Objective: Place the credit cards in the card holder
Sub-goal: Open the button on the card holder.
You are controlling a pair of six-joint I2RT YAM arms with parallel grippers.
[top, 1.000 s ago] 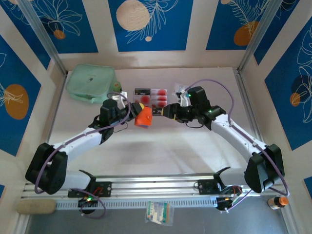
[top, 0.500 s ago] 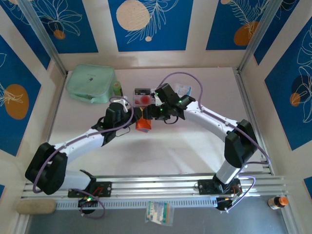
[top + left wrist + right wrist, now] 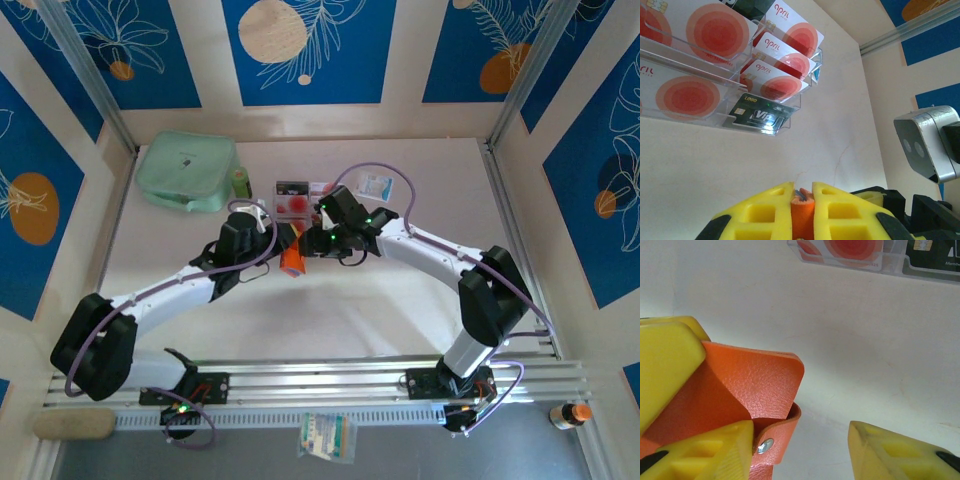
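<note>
Credit cards (image 3: 790,37) stand in the clear rack (image 3: 705,116) just beyond the orange card holder (image 3: 750,385) your left gripper (image 3: 802,192) clamps, your right gripper (image 3: 800,450) gaping beside its snap flap (image 3: 772,440).

Card holder (image 3: 742,385) cut off below; credit cards (image 3: 850,247) cropped above.

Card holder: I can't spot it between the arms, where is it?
Top view, mid-table: the card holder is pinched in the left gripper, just in front of the clear card rack, the open right gripper beside it.
</note>
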